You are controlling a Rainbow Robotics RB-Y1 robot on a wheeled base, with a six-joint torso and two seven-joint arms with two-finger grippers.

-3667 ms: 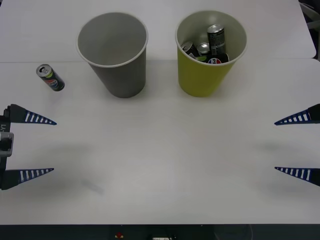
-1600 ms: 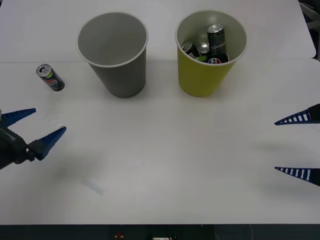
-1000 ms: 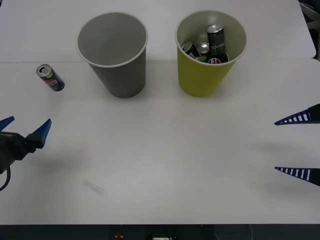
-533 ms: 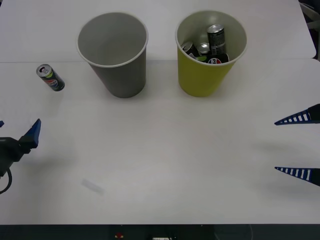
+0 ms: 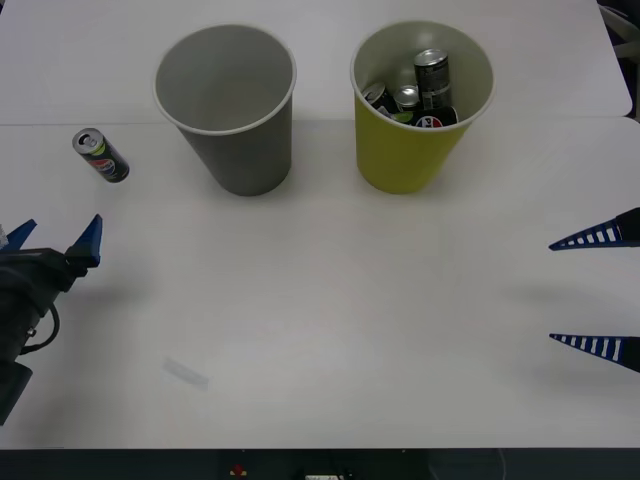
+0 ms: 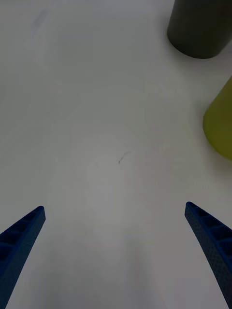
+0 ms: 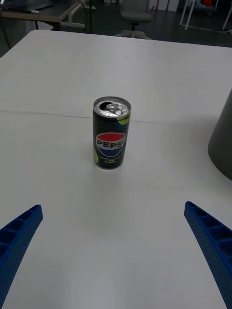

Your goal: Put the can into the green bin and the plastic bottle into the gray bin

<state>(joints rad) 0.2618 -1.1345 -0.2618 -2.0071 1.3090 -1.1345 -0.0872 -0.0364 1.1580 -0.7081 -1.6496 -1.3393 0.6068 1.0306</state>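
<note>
Since a few seconds back the left tool (image 5: 55, 240) has swung round from pointing in across the bench from the left edge to pointing up the bench toward the can (image 5: 101, 156), and compared with half a second ago its tips have crept a bit closer to it. Its fingers (image 5: 90, 240) are spread wide with nothing between them, and the dark wrist and a loop of cable sit behind them at the left edge of the front view. From the left wrist camera the can (image 7: 111, 133) stands upright on the bench right between the two blue fingertips (image 7: 19, 231) but well ahead of them, so no contact. It's the small dark one with the round red-white-blue logo and a silver top, opened. It sits off to the left of the gray bin (image 5: 227, 105), which is next to the green bin (image 5: 420, 105); the green one has a few cans inside. The right tool (image 5: 595, 290) is parked at the right edge of the bench, held above it and tilted down, fingers wide apart and holding nothing, well away from both bins.
</note>
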